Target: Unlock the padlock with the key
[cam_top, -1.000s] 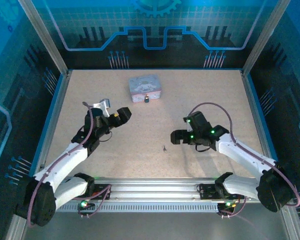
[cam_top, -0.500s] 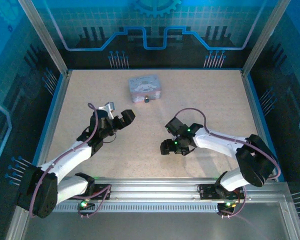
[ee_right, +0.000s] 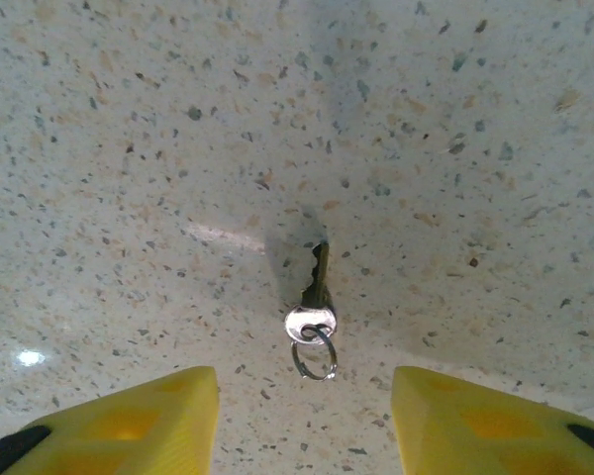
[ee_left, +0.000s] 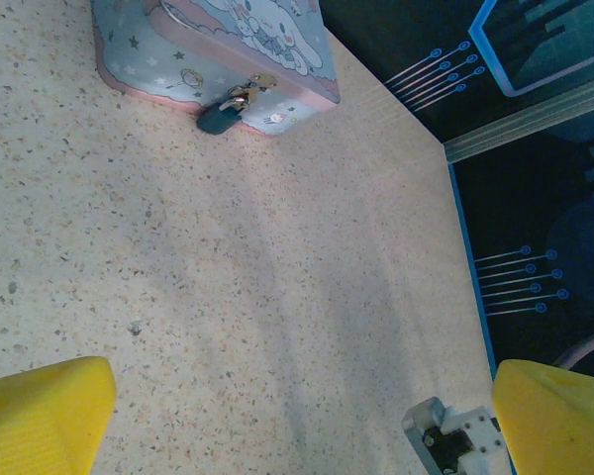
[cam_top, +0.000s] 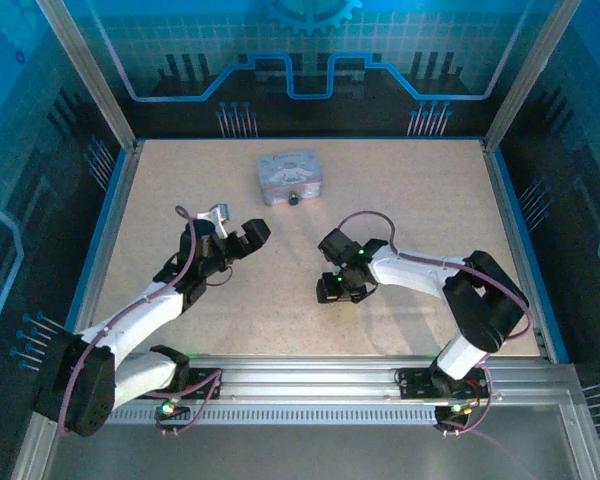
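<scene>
Robot lab test cell: aluminium frame (cam_top: 85, 70), blue circuit-print wall panels (cam_top: 300, 55), speckled table (cam_top: 420, 200), mounting rail (cam_top: 310, 378).

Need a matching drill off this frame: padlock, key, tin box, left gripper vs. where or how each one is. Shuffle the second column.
Column 1
1. padlock
2. key
3. tin box
4. left gripper

Column 2
A. flat on the table, between the open jaws of the right gripper, untouched
B. far middle of the table
C. hanging at the tin box's front
D. open, holding nothing, short of the tin box

Pairs: 1-C, 2-A, 3-B, 4-D
</scene>
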{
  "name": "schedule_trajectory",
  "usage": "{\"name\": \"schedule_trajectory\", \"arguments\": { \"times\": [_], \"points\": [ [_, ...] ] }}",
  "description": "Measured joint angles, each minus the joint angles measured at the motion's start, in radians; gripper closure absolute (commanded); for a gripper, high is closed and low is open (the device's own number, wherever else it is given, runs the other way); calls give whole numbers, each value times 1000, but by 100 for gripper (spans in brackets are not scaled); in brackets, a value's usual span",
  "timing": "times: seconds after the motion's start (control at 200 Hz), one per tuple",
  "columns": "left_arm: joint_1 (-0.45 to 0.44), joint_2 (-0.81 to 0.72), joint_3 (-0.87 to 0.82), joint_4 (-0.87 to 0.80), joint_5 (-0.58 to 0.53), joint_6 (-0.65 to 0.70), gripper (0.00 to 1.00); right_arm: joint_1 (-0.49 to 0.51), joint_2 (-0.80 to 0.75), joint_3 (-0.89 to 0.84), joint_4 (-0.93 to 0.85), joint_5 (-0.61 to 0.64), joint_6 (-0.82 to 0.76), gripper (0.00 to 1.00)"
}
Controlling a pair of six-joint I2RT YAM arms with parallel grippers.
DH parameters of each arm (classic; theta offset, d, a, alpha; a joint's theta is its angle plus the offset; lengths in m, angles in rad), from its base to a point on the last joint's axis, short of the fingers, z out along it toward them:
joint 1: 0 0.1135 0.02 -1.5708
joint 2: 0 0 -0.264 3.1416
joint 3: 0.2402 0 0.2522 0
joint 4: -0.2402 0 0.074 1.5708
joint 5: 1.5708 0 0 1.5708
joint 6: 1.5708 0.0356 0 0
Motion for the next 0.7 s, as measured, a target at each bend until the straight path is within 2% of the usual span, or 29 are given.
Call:
{"name": "schedule_trajectory", "arguments": {
  "times": [0.28,0.7],
  "points": [
    [0,-1,0,0,0,0,1,0,40,8,0,0,2,66],
    [0,-1,0,0,0,0,1,0,59,9,0,0,3,72]
  ]
}}
